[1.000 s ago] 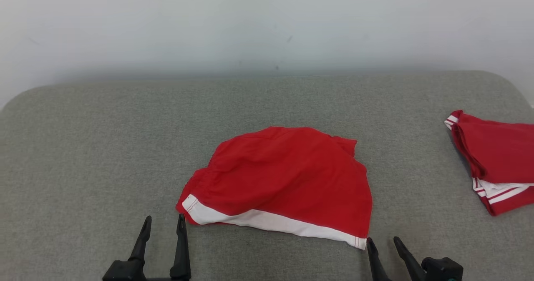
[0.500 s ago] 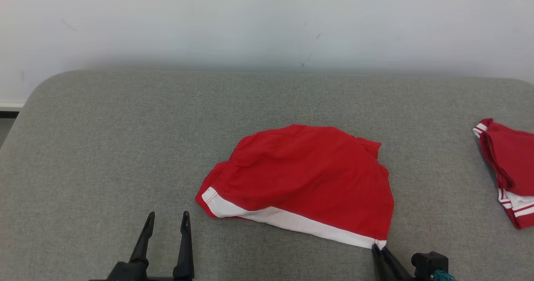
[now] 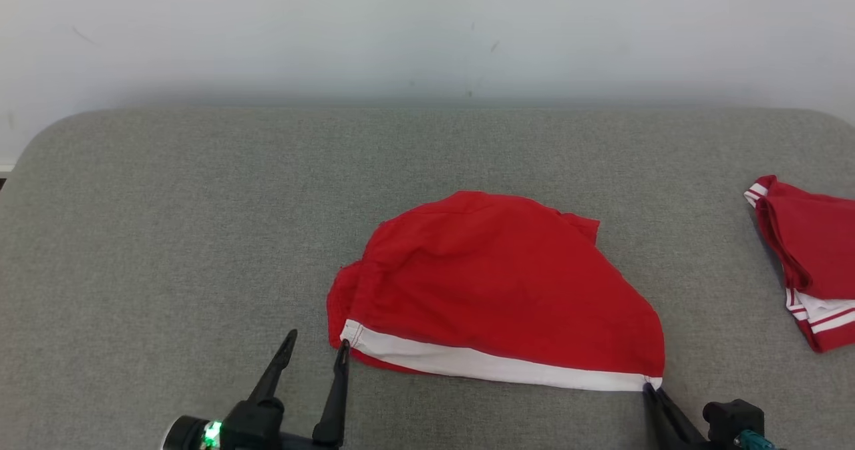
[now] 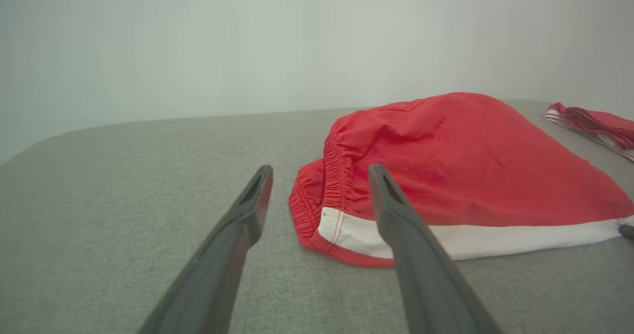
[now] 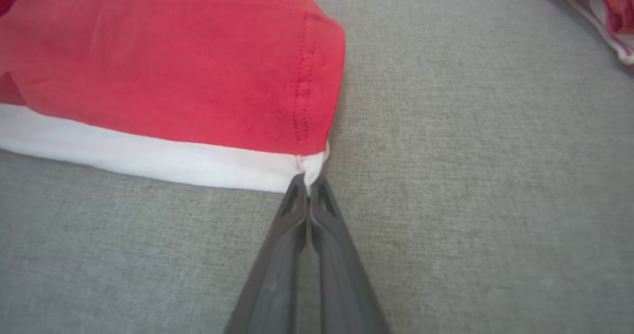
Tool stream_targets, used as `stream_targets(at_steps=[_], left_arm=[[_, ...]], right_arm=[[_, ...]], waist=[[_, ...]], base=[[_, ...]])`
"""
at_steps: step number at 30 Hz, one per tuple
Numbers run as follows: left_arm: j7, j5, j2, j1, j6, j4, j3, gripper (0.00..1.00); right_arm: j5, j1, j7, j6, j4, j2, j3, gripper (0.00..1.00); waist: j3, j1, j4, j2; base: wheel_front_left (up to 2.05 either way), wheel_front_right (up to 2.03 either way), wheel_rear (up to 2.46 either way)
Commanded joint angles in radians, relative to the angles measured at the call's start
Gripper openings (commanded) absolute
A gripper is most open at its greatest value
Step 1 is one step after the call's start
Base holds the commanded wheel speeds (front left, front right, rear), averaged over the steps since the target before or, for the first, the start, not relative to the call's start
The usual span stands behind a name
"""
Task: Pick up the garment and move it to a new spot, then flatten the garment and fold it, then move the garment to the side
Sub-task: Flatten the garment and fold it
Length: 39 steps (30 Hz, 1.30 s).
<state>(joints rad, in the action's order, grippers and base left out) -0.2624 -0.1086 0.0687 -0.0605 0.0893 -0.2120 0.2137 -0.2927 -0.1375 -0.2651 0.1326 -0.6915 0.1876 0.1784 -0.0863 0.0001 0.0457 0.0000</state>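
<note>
soft, even, bright light leaves a faint shadow band where the pale plain wall meets the grey fabric-covered counter and a thin one under the red shorts with a white hem, while both wrist views blur their dark pincer fingers nearest the lens.

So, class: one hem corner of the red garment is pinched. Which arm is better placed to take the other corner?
Left. The left fingers stand open beside the garment's free hem corner; the right fingers are shut on the opposite corner, so probably busy holding it.
</note>
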Motion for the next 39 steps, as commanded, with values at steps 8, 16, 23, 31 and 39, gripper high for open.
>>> stream_targets(at_steps=[8,16,23,31,39], left_arm=[[0.063,0.038,0.029,-0.16,0.033,-0.219,0.1,1.0],[0.157,0.027,0.035,-0.243,0.035,-0.356,0.125,0.97],[0.165,0.018,0.04,-0.282,0.037,-0.424,0.144,0.29],[0.157,-0.018,0.031,-0.297,0.04,-0.468,0.151,0.0],[0.104,-0.096,0.028,-0.261,0.039,-0.457,0.157,0.0]], right_arm=[[0.033,0.007,0.002,-0.004,0.009,0.013,-0.019,0.0],[0.045,-0.008,0.002,-0.004,0.016,0.01,-0.021,0.0],[0.05,-0.008,0.002,-0.004,0.021,0.012,-0.021,0.0],[0.049,-0.001,0.002,-0.004,0.03,0.02,-0.025,0.0],[0.043,0.021,0.001,-0.003,0.068,0.026,-0.03,0.0]], waist=[[-0.023,-0.0001,-0.027,0.0],[-0.031,-0.0001,-0.041,0.0],[-0.034,-0.0001,-0.048,0.0],[-0.031,-0.0001,-0.05,0.0],[0.012,-0.0001,-0.05,0.0]], base=[[0.0,0.0,0.0],[0.0,0.0,0.0],[0.0,0.0,0.0],[0.0,0.0,0.0],[0.0,0.0,0.0]])
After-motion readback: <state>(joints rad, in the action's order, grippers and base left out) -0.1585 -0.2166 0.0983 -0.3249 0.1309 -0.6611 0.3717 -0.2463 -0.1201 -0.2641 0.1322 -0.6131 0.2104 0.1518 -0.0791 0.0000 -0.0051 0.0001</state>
